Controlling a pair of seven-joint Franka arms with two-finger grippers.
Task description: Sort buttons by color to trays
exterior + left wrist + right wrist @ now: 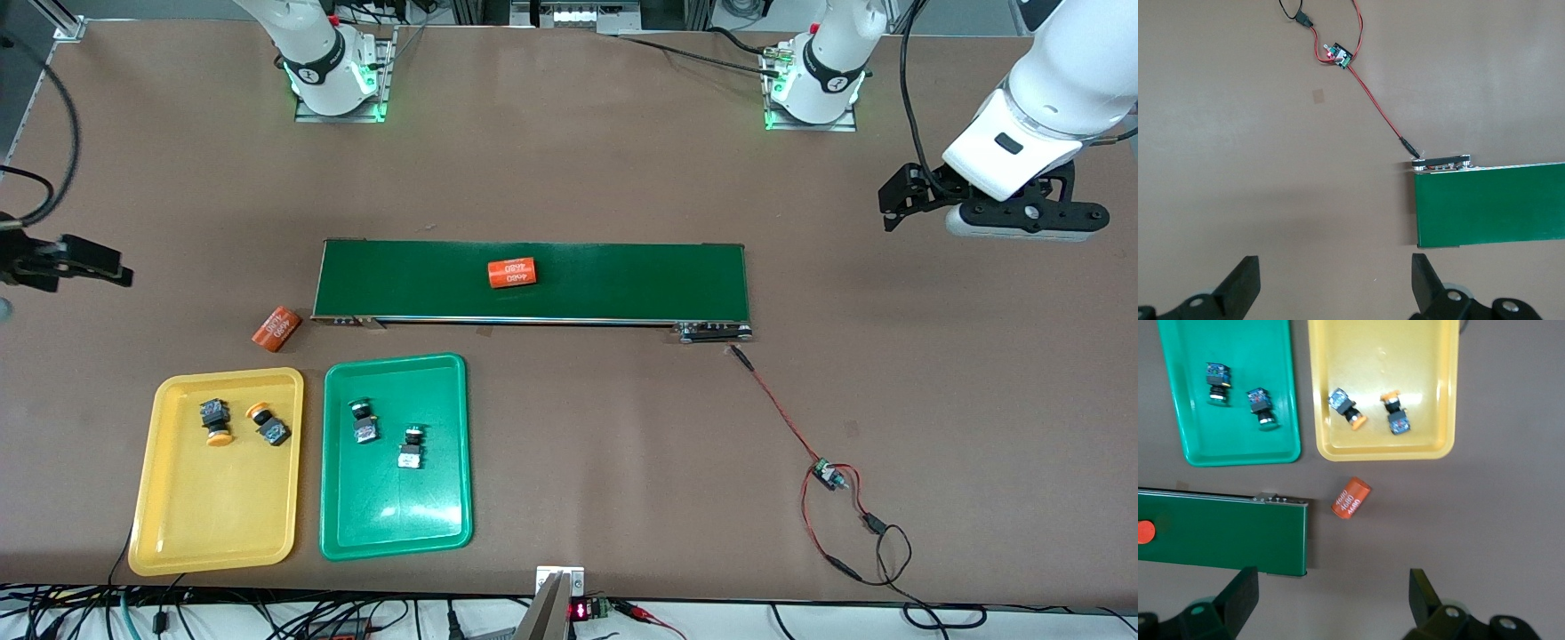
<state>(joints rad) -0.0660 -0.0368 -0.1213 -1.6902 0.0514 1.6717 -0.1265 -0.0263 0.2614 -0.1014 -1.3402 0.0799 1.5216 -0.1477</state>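
Two buttons with yellow-orange caps (216, 421) (268, 424) lie in the yellow tray (213, 516). Two buttons with green caps (363, 420) (410, 447) lie in the green tray (396, 516) beside it. The right wrist view shows the same: green-capped buttons (1217, 381) (1262, 407) in the green tray (1238, 450), yellow-capped ones (1348, 409) (1395, 415) in the yellow tray (1378, 360). My right gripper (1333, 580) is open and empty, high over the table by the right arm's end of the belt. My left gripper (1335, 267) is open and empty, high over the table by the left arm's end of the belt.
A dark-green conveyor belt (640, 280) crosses the middle and carries one orange numbered cylinder (512, 273). A second orange cylinder (276, 328) lies on the table between the belt and the yellow tray. Red wires with a small board (829, 474) trail from the belt's end.
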